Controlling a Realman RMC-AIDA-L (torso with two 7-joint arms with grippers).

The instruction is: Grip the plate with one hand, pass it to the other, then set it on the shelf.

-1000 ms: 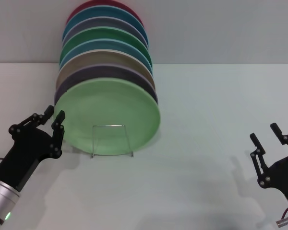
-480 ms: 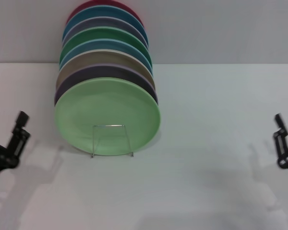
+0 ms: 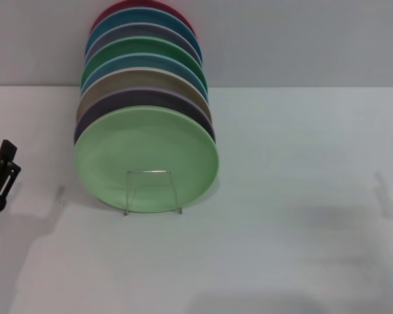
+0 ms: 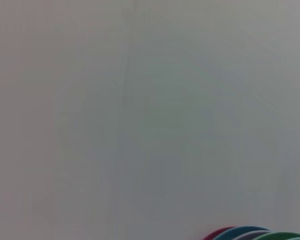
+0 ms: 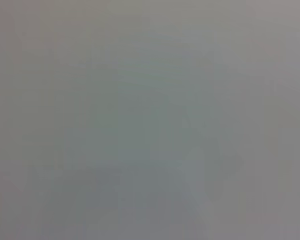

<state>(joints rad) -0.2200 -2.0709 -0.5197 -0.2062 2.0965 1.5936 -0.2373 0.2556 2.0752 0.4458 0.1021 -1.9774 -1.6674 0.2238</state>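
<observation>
The light pastel-green plate [image 3: 147, 157] stands upright at the front of a row of plates in the head view. It leans in the thin wire shelf [image 3: 149, 171], whose small front loop shows against the plate's lower face. Only a black part of my left gripper [image 3: 3, 173] shows, at the left edge, well apart from the plate. My right gripper is out of view. Neither gripper holds anything that I can see.
Behind the pastel plate stand several other plates [image 3: 144, 72] in dark purple, tan, blue, darker green, grey-lilac and red. Their top rims [image 4: 255, 234] show in the left wrist view. The white table [image 3: 295, 216] stretches to the right. The right wrist view shows only a blank surface.
Both arms have drawn back outward from the plate. The left gripper has gone almost off the left edge and the right gripper has left the view. The plate stays in the rack.
</observation>
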